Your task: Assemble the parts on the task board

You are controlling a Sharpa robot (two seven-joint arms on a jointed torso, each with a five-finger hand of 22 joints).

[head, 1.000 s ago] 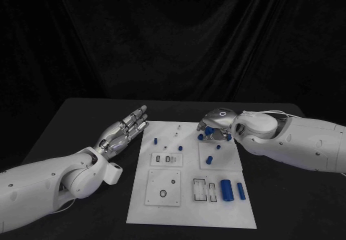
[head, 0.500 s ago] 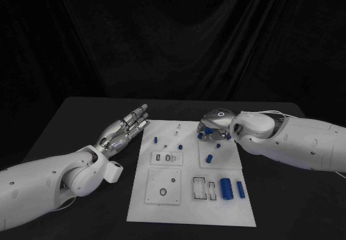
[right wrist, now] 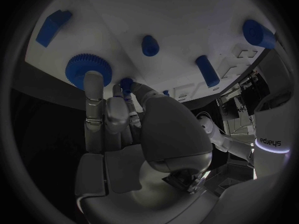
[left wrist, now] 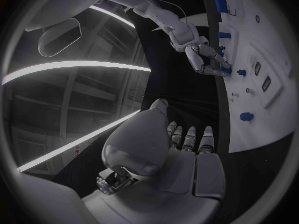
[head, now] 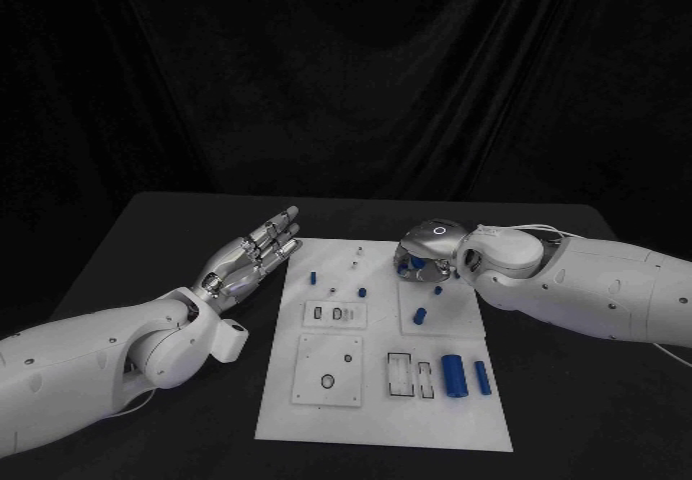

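Head view: board lies mid-counter. Left hand hovers flat beside the board's left edge, fingers straight and together, holding nothing. Right hand sits over the board's far right corner, fingers curled down around blue parts; grip not resolvable here.

Left wrist view: left hand empty; right hand fingertips down on the board.

Right wrist view: right hand fingertips touch a blue gear standing on the board; a firm hold cannot be told.

White task board with blue parts on a black table, silver fingers
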